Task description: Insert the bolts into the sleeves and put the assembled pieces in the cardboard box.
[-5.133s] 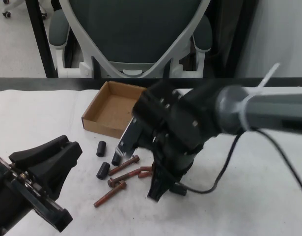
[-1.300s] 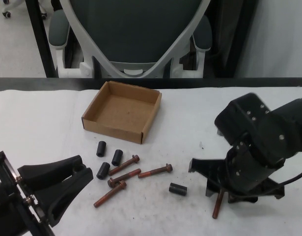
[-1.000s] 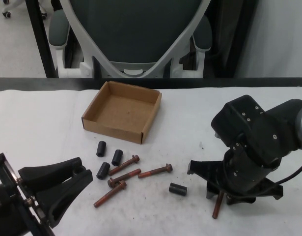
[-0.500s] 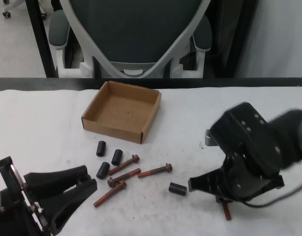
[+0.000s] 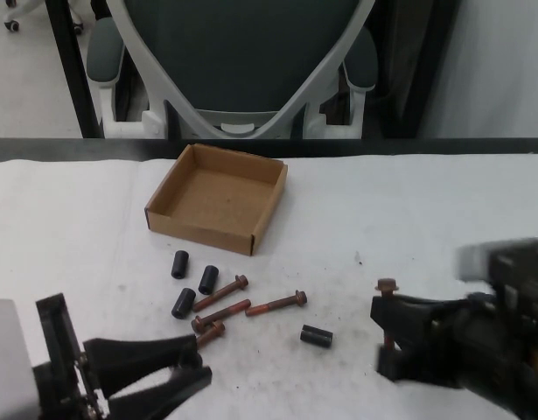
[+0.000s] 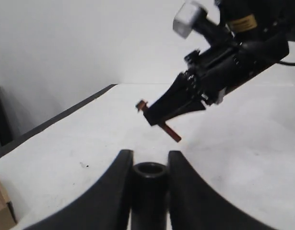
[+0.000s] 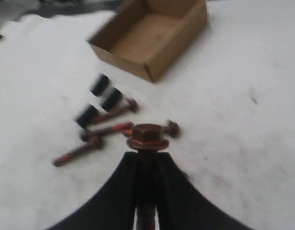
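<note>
My left gripper (image 6: pixel 148 160) is shut on a black sleeve (image 6: pixel 148 191) that stands upright with its open end up; in the high view this gripper (image 5: pixel 199 366) sits low at the front left. My right gripper (image 7: pixel 146 158) is shut on a rusty bolt (image 7: pixel 147 136), head up, and hangs at the front right (image 5: pixel 384 337) with the bolt's head (image 5: pixel 387 286) above its fingers. The left wrist view has that bolt (image 6: pixel 159 125) some way off beyond the sleeve. The empty cardboard box (image 5: pixel 218 197) lies at the back.
Several loose bolts (image 5: pixel 277 304) and three black sleeves (image 5: pixel 208 279) lie in a cluster in front of the box. One more sleeve (image 5: pixel 317 336) lies alone between the two grippers. An office chair (image 5: pixel 234 61) stands behind the bench's far edge.
The right gripper has swung right and down. The left gripper has slid right along the front edge.
</note>
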You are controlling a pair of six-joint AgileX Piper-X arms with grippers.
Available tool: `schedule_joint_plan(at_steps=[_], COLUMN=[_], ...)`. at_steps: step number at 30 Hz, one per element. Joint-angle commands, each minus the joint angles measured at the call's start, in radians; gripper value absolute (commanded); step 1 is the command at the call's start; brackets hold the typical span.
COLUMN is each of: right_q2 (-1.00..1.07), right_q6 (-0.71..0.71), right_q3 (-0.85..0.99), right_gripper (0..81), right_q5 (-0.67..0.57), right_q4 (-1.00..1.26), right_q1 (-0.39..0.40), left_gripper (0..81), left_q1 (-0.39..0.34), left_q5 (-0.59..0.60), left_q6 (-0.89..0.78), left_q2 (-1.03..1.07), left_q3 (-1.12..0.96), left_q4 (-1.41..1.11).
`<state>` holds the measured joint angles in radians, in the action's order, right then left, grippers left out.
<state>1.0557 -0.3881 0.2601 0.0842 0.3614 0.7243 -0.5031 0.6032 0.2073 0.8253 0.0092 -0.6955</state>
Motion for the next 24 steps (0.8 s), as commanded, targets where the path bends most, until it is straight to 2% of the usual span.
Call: schedule_joint_plan(at_steps=[1,8,14,18,21,24], right_q2=[-0.110,-0.198,-0.194,-0.163,-0.109,-0.033], right_q6=[0.056,0.155,0.217,0.235,0.238,0.248], right_q3=[-0.066,-0.105,-0.105,-0.089,-0.071,-0.031], right_gripper=[0.2,0.2,0.2,0.2,0.2,0.2], right_q5=[-0.038,-0.157,-0.158,-0.158,-0.158,-0.158], right_q4=[0.146,0.244,0.322,0.350,0.396,0.424], right_q1=[0.048,0.148,0.227,0.242,0.241,0.241], left_gripper=[0.8,0.8,0.8,0.8,0.8,0.8], left_q1=[-0.008,-0.008,-0.008,-0.011,-0.048,-0.096], left_q5=[-0.020,-0.033,0.001,0.044,0.041,-0.028], left_q6=[0.018,-0.064,-0.111,-0.126,-0.126,-0.092], left_q2=[-0.011,-0.011,-0.008,-0.008,-0.008,-0.006], left_q3=[-0.009,-0.009,-0.009,-0.009,-0.009,-0.009], left_q4=[0.023,0.058,0.071,0.069,0.036,0.009])
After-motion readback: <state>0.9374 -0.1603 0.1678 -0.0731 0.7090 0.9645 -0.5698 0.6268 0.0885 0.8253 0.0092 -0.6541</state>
